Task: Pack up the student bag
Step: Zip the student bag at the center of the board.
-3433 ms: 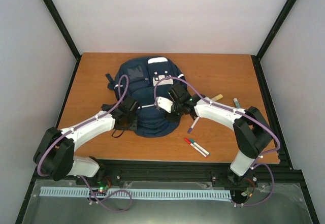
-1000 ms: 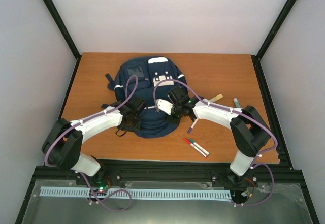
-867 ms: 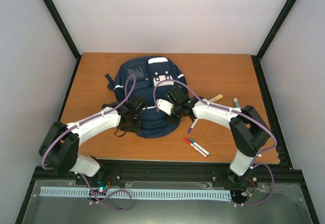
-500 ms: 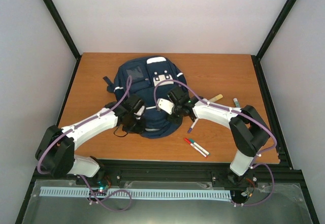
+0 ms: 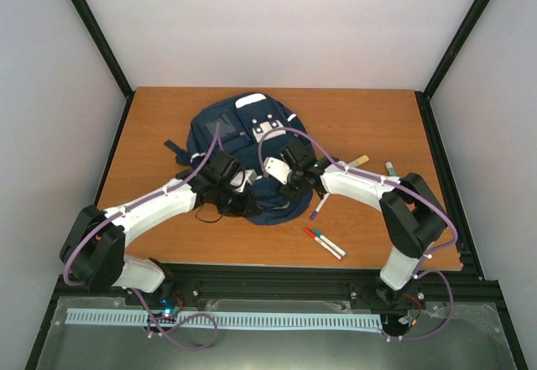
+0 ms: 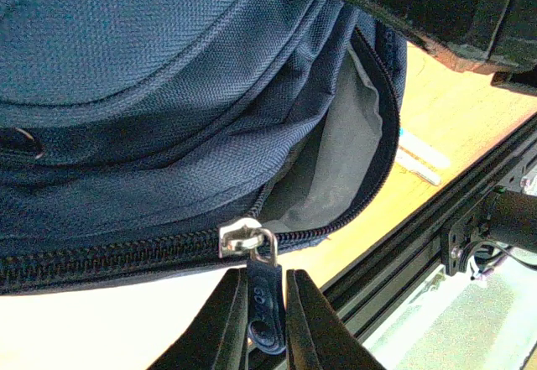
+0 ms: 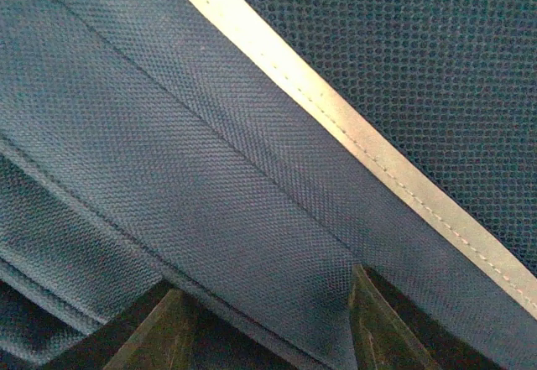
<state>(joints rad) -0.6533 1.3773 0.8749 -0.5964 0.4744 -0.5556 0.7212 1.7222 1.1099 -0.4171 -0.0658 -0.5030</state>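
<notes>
A: Navy zip pull [image 6: 265,318] is pinched between the fingers of the left gripper [image 6: 267,299], which are closed tight on it; the silver slider [image 6: 242,240] sits just above.
B: And beyond the slider?
A: To one side the zip teeth are closed; to the other the pocket gapes, showing grey lining [image 6: 336,169].
B: The right gripper?
A: The right gripper [image 7: 268,328] has its fingers partly apart, with navy cloth and a pale stripe [image 7: 352,160] filling its view. Whether it clamps the cloth, I cannot tell.
B: Where is the bag?
A: The student bag [image 5: 218,131] lies flat, mid-way across the wooden table [image 5: 377,122], with both arms over its near end; several markers [image 5: 323,242] lie on the wood to its right, apart from it.
</notes>
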